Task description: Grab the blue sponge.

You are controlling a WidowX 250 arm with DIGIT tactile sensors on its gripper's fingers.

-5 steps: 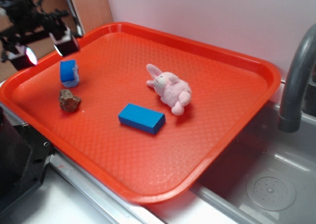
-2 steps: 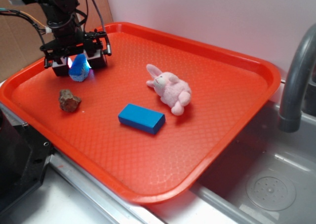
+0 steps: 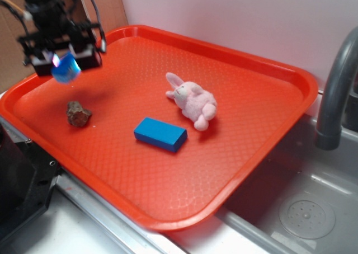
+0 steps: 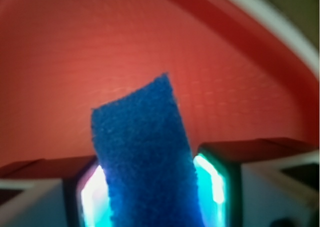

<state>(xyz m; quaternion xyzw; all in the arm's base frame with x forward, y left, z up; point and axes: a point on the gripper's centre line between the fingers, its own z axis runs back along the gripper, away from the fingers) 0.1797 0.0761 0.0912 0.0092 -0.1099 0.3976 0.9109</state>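
Observation:
The blue sponge (image 3: 66, 68) hangs in the air above the far left corner of the orange tray (image 3: 246, 125), pinched between the two fingers of my gripper (image 3: 62, 61). In the wrist view the blue sponge (image 4: 142, 157) fills the middle, squeezed between my two glowing pads (image 4: 210, 182), with the tray floor well below it. The gripper is shut on it.
A brown rock (image 3: 79, 113) lies on the tray below the gripper. A longer solid blue block (image 3: 160, 134) sits mid-tray, and a pink plush bunny (image 3: 192, 100) lies beyond it. A grey faucet (image 3: 335, 86) and sink stand at the right.
My gripper came down onto the sponge, closed on it, and has now risen up and to the left, lifting the sponge off the tray.

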